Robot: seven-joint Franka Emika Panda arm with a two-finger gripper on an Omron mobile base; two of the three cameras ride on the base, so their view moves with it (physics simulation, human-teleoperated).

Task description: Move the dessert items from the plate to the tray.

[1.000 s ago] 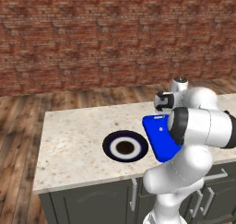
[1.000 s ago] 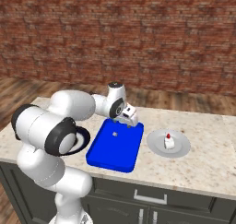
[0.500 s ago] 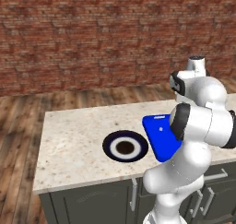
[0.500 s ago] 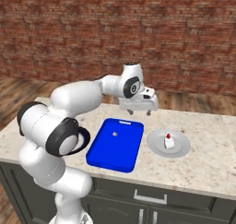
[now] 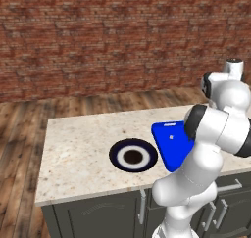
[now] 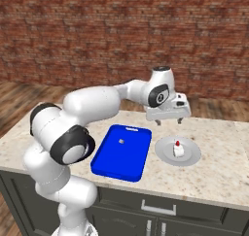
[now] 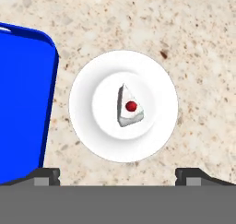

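The navy plate [image 5: 133, 155] with its white ring and flat dark-brown centre lies left of the blue tray [image 5: 171, 141] [image 6: 121, 150]; no dark-brown lump can be made out on it. A tiny pale speck [image 6: 121, 141] lies on the tray near its far end; what it is cannot be told. My gripper [image 6: 168, 121] [image 7: 118, 174] hangs open above a pale grey dish [image 6: 190, 155] [image 7: 156, 126], right of the tray. Nothing is between its fingers. The tray's edge [image 7: 23, 103] shows at the left of the hand view.
On the pale grey dish sits a white cake slice [image 6: 178, 149] [image 7: 130, 107] with a red cherry on top. The speckled counter [image 6: 214, 172] ends at a front edge above dark cabinets. A brick wall stands behind.
The arm has swung to the right, from over the tray's far end to above the pale grey dish. The gripper stays open and empty.
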